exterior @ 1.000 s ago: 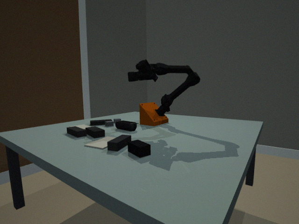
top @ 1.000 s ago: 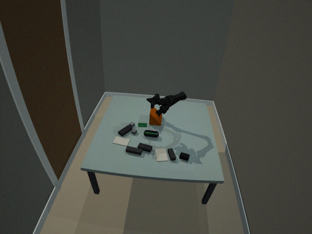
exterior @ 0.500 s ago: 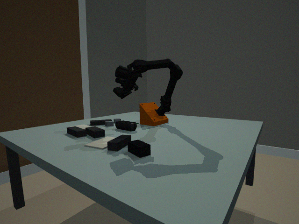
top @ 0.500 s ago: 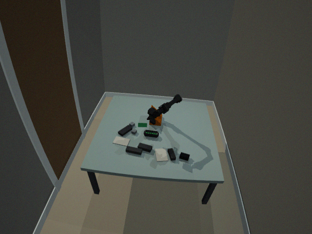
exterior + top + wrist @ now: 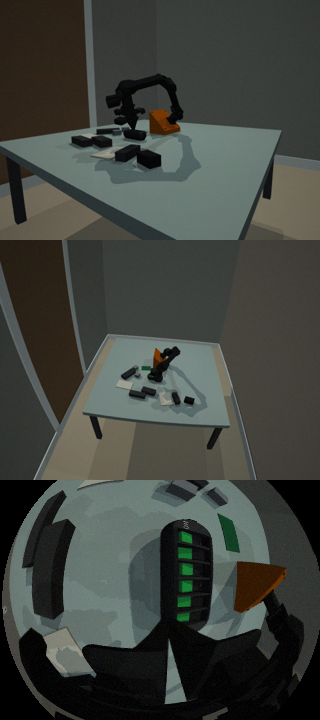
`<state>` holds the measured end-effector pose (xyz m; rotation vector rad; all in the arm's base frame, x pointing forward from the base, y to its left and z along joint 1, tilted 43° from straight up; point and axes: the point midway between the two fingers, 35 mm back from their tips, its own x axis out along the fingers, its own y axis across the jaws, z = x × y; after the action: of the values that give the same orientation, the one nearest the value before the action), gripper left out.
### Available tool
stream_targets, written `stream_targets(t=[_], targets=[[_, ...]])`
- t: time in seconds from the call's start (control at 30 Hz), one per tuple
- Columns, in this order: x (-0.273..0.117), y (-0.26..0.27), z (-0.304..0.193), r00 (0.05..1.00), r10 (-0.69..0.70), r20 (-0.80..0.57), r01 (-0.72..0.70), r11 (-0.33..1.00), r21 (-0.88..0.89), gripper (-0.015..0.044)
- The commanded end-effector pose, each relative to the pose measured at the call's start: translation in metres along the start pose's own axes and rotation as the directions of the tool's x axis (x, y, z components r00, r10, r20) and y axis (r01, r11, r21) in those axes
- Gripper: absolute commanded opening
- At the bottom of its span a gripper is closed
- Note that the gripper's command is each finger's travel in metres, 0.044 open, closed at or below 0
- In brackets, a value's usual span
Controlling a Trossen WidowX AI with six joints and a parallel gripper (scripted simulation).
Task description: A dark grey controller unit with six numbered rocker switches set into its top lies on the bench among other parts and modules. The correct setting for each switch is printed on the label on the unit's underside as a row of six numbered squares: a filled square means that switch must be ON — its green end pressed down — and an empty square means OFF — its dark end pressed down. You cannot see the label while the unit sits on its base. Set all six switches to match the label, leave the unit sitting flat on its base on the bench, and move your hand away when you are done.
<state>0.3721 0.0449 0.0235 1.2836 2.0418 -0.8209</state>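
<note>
The dark grey controller unit (image 5: 149, 378) (image 5: 134, 135) (image 5: 168, 575) sits on its base on the bench, switches up. The wrist view shows its row of rocker switches (image 5: 186, 569), with green ends on the left and dark ends on the right. I cannot tell for sure which ends are pressed down. The underside label is hidden. My gripper (image 5: 133, 128) (image 5: 167, 620) is shut and empty, pointing down at the unit. Its tips are at the near end of the switch row in the wrist view, partly covering that end. Whether they touch the unit is unclear.
The orange wedge (image 5: 156, 360) (image 5: 157, 124) (image 5: 255, 585) is the arm's base. A green plate (image 5: 146, 368) (image 5: 229, 533) and two grey blocks (image 5: 137, 374) (image 5: 182, 490) lie near the unit. Several dark blocks (image 5: 148, 390) (image 5: 149, 158) (image 5: 51, 572) and pale sheets (image 5: 124, 384) (image 5: 65, 650) lie around it.
</note>
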Motion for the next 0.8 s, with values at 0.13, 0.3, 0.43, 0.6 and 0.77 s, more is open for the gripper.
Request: stream_targets(t=[0.13, 0.3, 0.43, 0.6, 0.77], targets=[[0.003, 0.008, -0.008, 0.998, 0.002, -0.058, 0.0, 1.0, 0.028, 0.0], [0.002, 0.009, -0.008, 0.998, -0.002, -0.061, 0.004, 0.999, 0.033, 0.0], [0.001, 0.005, -0.003, 0.998, 0.016, -0.053, -0.014, 1.0, 0.026, 0.0], [0.003, -0.009, 0.023, 0.991, 0.121, -0.064, -0.119, 0.992, 0.033, 0.0], [0.008, -0.028, 0.047, 0.971, 0.229, -0.068, -0.226, 0.973, 0.041, 0.0]])
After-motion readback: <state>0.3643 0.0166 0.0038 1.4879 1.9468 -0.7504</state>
